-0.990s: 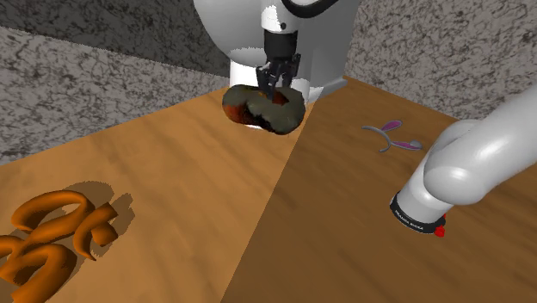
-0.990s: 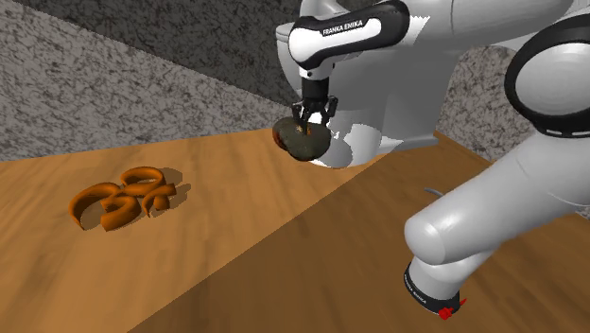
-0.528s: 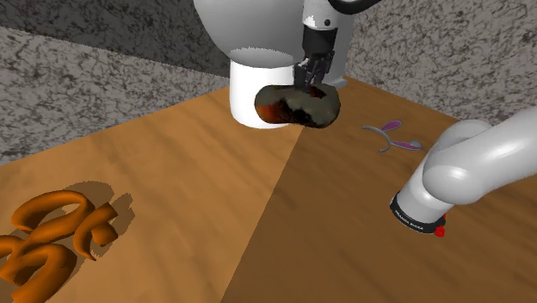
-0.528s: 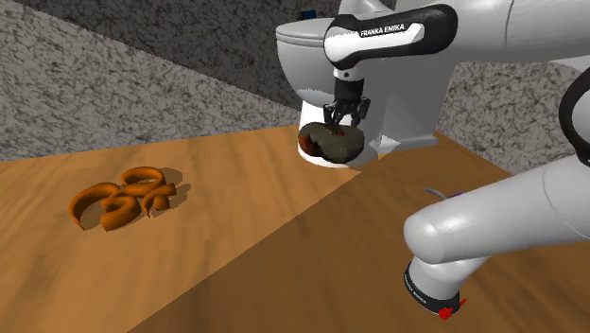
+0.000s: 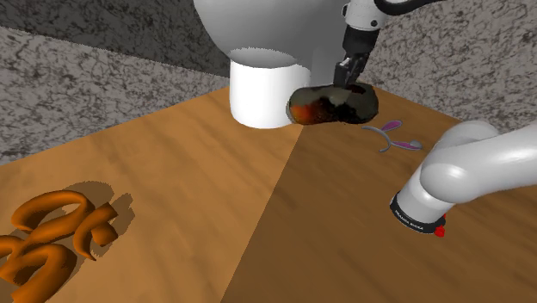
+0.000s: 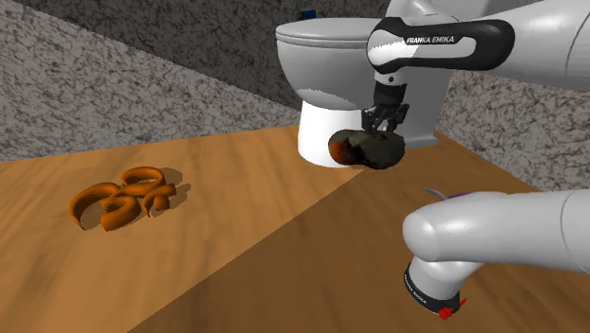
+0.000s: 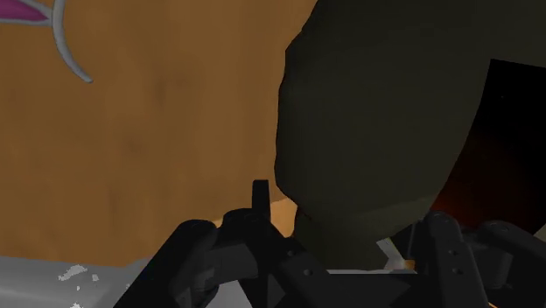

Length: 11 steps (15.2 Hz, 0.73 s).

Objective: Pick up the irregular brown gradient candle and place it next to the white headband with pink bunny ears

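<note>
Mid-carry over a bathroom floor: my gripper (image 5: 349, 72) holds the candle (image 5: 334, 105), a lumpy brown-to-black mass with a reddish glow at one end. Its black fingers are pinched onto the top of the candle. The load hangs clear of the wooden floor (image 5: 215, 198), just in front of the white toilet (image 5: 258, 95). The headband (image 5: 391, 136), a thin grey band with pink ears, lies on the floor to the shoulder view's right of the candle, near it but not under it. In the wrist view the dark bulk of the candle sits between the fingers, and a curve of the headband shows off to one side. An orange curled object (image 5: 52, 237) rests well apart, at the shoulder view's near left.

I judge the pick done and the transfer under way. What remains, as I read it, is a short move toward the headband, a descent until the candle meets the floor beside the band and not on it, and then a release. The irregular base may let it roll.
</note>
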Tool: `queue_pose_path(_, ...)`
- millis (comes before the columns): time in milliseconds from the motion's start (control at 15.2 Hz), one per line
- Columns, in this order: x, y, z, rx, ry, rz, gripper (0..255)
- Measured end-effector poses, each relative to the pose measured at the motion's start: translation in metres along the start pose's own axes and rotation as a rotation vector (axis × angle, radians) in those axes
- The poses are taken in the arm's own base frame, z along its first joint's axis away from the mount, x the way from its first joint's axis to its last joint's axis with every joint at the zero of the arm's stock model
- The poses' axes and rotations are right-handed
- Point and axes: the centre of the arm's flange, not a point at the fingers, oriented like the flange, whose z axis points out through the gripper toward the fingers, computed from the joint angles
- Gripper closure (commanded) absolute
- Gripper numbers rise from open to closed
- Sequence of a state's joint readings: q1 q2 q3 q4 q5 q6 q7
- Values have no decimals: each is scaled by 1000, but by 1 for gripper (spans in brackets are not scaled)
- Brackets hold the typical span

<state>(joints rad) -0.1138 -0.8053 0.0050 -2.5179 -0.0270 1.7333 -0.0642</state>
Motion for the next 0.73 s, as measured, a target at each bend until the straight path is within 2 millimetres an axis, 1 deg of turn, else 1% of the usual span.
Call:
queue_pose_path(66,-11,11,-2,0,0,0,255)
queue_pose_path(132,-18,21,-3,0,0,0,255)
queue_pose_path(198,-25,29,-2,0,0,0,255)
queue_pose_path(726,-89,120,1,1,0,0,255)
